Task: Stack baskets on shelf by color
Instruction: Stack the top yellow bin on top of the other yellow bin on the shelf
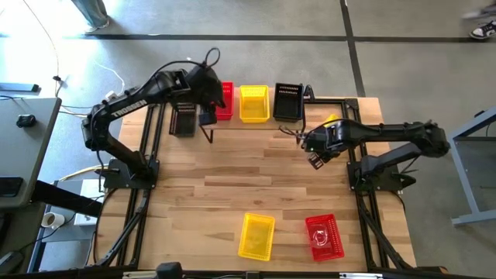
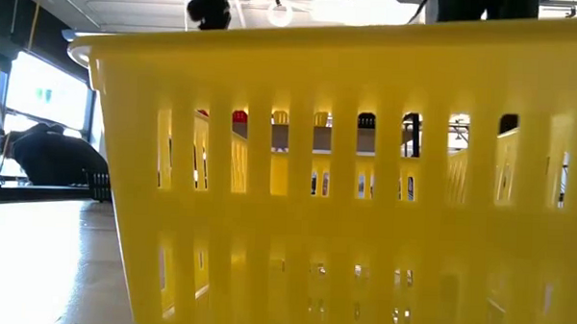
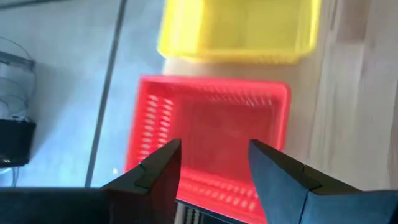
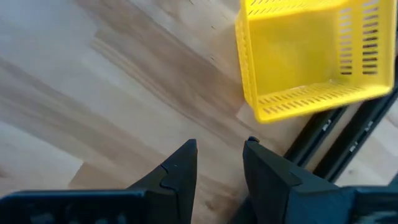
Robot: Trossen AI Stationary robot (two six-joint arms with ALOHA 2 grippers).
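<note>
The left gripper (image 3: 211, 165) hangs over the red basket (image 1: 225, 101) second from the left on the shelf, at twelve o'clock on the table, fingers apart and empty; a yellow basket (image 1: 253, 103) and a black basket (image 1: 288, 101) sit beside it; the right gripper (image 4: 219, 163), at three o'clock, is parted, holding nothing.
</note>
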